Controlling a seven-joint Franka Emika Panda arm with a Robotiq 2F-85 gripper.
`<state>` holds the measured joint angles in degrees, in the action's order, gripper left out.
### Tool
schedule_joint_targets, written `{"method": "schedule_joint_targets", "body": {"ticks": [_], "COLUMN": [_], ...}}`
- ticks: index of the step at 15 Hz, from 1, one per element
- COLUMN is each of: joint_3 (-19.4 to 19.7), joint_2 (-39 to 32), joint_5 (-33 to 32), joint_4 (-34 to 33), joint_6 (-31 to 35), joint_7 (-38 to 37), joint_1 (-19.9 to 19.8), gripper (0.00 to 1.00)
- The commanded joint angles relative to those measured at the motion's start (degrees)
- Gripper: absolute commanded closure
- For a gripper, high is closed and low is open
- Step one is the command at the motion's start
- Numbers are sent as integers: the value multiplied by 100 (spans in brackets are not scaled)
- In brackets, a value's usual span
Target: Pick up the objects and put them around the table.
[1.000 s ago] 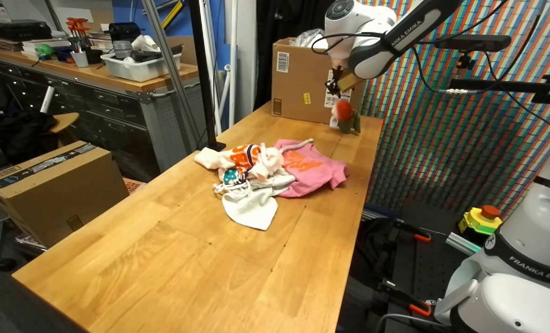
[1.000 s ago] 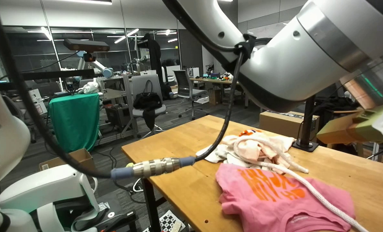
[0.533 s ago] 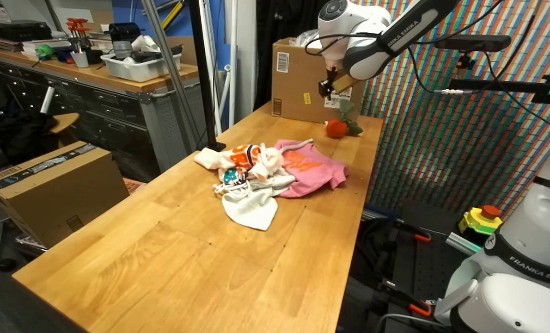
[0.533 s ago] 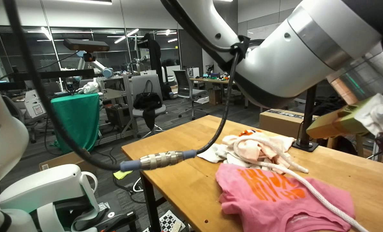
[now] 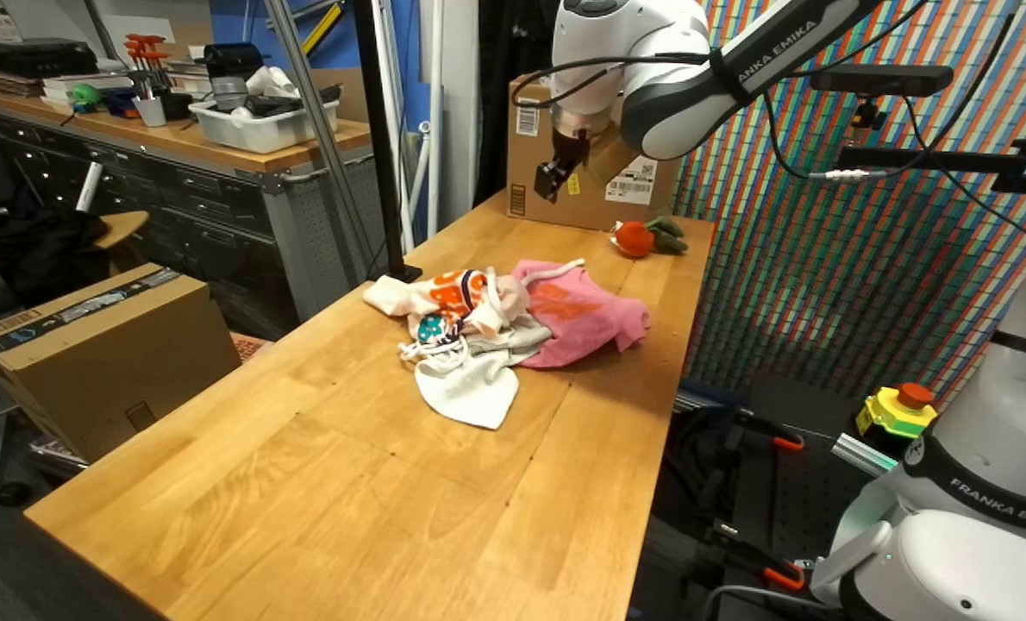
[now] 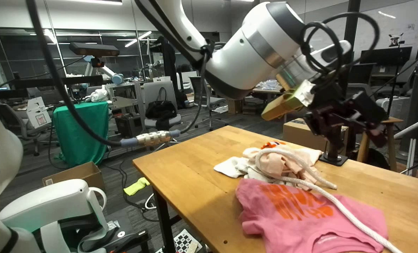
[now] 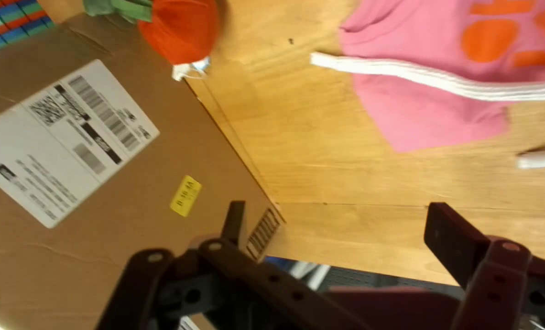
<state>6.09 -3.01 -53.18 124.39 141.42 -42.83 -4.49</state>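
My gripper (image 5: 549,181) is open and empty, above the table in front of the cardboard box. It also shows at the right in an exterior view (image 6: 367,126), and its fingers stand wide apart in the wrist view (image 7: 336,208). A red-and-green soft thing (image 5: 632,239) lies on the table beside the box; the wrist view has it at the top left (image 7: 181,30). A pink shirt with orange print (image 5: 595,319) lies mid-table, also in the other views (image 6: 311,225) (image 7: 419,123). A peach cloth bundle (image 5: 392,295) and a white cloth (image 5: 470,397) lie against it.
A white rope (image 6: 353,214) runs over the pink shirt. The large cardboard box (image 5: 547,155) stands at the table's far end. A black post (image 5: 379,147) is fixed at the table edge beside the bundle. A cable (image 6: 68,95) hangs from the arm.
The red-and-green thing was just under the gripper and now lies on the table. The arm has moved away from it, leftward in both exterior views; the gripper has come fully into view in one.
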Motion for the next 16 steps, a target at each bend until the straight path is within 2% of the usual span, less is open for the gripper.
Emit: {"method": "schedule_joint_targets", "body": {"ticks": [1,4,7,11,16], "joint_3": [-339,-605,-817,-1078,-1196], "joint_2": [428,425,320,62,-407], "joint_5": [72,316,836,1696,2034], "joint_4": [445,563,558,270,-285], "joint_6": [362,743,983,667,99], "joint_7": [444,913,1685,2705,3225], "joint_1": [288,503,690,931,1124], "gripper": [0,0,0,0,0]}}
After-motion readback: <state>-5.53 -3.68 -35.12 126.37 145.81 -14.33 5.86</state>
